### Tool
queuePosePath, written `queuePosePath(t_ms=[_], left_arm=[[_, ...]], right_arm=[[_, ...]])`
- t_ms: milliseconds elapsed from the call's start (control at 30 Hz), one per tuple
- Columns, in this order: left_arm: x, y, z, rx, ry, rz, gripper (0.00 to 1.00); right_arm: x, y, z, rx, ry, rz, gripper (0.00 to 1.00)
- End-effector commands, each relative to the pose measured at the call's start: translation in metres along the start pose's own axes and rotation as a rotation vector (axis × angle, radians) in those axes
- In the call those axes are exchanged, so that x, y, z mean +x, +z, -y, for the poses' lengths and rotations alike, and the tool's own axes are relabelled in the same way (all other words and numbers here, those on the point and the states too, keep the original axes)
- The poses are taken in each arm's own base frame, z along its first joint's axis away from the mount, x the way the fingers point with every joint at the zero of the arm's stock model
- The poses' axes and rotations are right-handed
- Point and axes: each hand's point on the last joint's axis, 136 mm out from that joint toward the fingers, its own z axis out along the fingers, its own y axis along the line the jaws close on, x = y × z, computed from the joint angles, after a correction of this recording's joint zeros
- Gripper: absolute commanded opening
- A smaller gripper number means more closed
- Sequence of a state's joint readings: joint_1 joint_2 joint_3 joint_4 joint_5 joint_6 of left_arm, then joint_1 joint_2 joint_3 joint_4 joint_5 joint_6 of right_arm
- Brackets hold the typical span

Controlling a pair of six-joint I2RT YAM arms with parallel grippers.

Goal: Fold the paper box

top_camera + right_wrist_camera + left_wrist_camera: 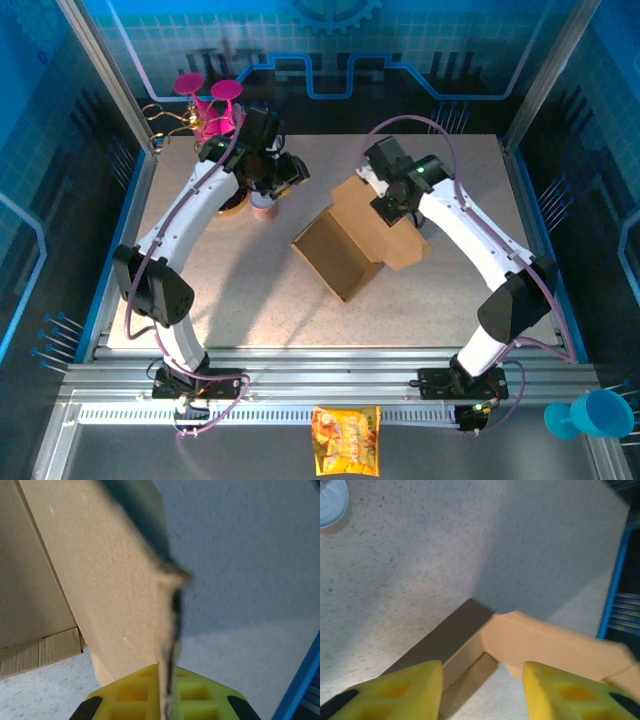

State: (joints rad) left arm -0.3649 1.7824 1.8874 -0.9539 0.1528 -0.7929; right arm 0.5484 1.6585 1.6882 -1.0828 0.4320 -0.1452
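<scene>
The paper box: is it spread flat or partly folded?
Partly folded. In the top view the paper box has panels standing up, and the right gripper is shut on its raised edge.

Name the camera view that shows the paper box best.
Top external: nearly the whole paper box is visible. Left wrist catches a corner and flap; right wrist, one panel edge pinched in the right claw.

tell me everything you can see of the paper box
The paper box is plain brown cardboard, unprinted and part-folded: a creased sheet with flaps, one panel raised and tilted. It rests near the middle of the speckled table, its lower edge touching it. The right gripper is shut on a raised flap's thin edge.
</scene>
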Motion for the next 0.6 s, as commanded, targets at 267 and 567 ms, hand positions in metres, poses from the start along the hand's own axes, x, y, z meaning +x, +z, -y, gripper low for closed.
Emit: queuePosePath(t_ms=[267,567], left_arm=[[-0.033,0.019,0.053,0.251,-0.399,-0.066,0.28],[-0.032,0.039,0.058,0.275,-0.561,-0.124,0.37]], right_arm=[[-0.060,-0.018,-0.003,0.115,-0.162,0.162,0.00],[-0.065,-0.015,-0.010,0.131,-0.180,0.160,0.00]])
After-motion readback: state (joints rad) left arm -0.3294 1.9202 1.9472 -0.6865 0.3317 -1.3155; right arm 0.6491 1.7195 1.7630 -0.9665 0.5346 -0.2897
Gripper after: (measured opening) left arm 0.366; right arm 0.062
